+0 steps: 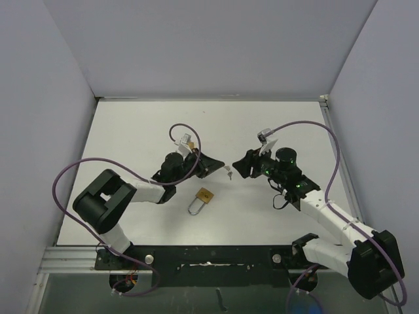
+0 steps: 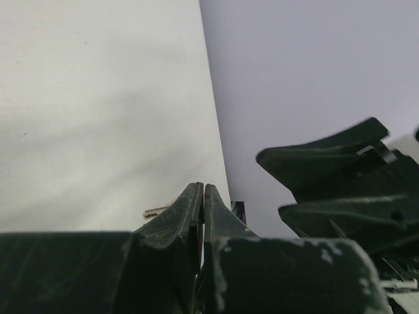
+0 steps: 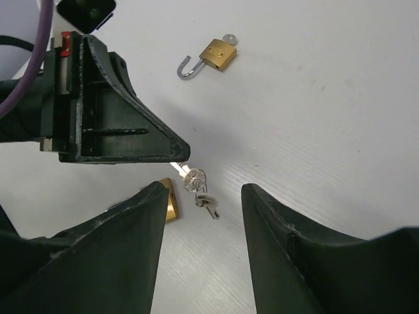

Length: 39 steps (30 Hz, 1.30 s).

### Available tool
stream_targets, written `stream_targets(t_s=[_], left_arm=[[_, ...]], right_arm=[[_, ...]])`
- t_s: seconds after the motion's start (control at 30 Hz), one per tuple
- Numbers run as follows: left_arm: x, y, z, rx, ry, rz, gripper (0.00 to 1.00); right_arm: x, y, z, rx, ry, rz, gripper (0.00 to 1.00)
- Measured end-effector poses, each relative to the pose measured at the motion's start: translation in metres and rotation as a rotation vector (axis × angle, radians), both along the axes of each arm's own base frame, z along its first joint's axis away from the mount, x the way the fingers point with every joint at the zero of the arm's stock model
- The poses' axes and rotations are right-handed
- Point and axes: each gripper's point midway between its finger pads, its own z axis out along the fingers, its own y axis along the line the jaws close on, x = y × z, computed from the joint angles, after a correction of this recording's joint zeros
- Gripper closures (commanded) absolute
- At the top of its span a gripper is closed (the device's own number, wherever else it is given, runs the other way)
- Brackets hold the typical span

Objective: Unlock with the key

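While left jaws clamp the key (image 3: 190,177), right jaws apart, padlock (image 3: 219,53) upper centre looks already unlocked.

1. Padlock (image 1: 205,195): small brass body with a steel shackle. It lies flat on the table (image 1: 131,131), about midway across and nearer the near edge. The shackle points near-left, and both legs appear to be in the body.
2. Key (image 3: 178,167): silver, pinched in the closed tips of the left gripper (image 1: 222,167), apart from the padlock on its far-right side.
3. Key ring (image 3: 194,180): attached to the key, carrying a second small key (image 3: 208,207).
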Motion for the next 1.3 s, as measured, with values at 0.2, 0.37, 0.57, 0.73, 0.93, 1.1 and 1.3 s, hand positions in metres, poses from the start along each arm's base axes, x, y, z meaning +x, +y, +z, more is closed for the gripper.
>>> stream_targets(t_s=[0.2,0.37,0.57,0.73,0.93,1.1,1.3], left_arm=[[0.006,-0.005,-0.019,0.091,0.128,0.002,1.00],[0.006,-0.005,-0.032,0.153,0.228,0.005,1.00],[0.003,-0.005,-0.039,0.193,0.310,0.001,1.00],[0.000,-0.007,-0.037,0.193,0.343,-0.017,1.00],[-0.006,-0.009,-0.037,0.197,0.378,-0.043,1.00],[-0.012,-0.011,-0.033,0.189,0.386,-0.073,1.00],[-0.017,-0.013,-0.032,0.181,0.398,-0.101,1.00]], right_arm=[[-0.011,0.003,0.000,-0.191,-0.116,0.045,0.52],[-0.019,0.008,-0.010,-0.331,-0.187,0.083,0.53],[-0.029,0.023,-0.019,-0.448,-0.259,0.144,0.53],[-0.027,0.021,-0.046,-0.556,-0.235,0.160,0.53],[-0.023,0.017,-0.056,-0.612,-0.228,0.149,0.55],[-0.023,0.017,-0.061,-0.626,-0.219,0.152,0.55],[-0.022,0.019,-0.066,-0.636,-0.210,0.158,0.57]])
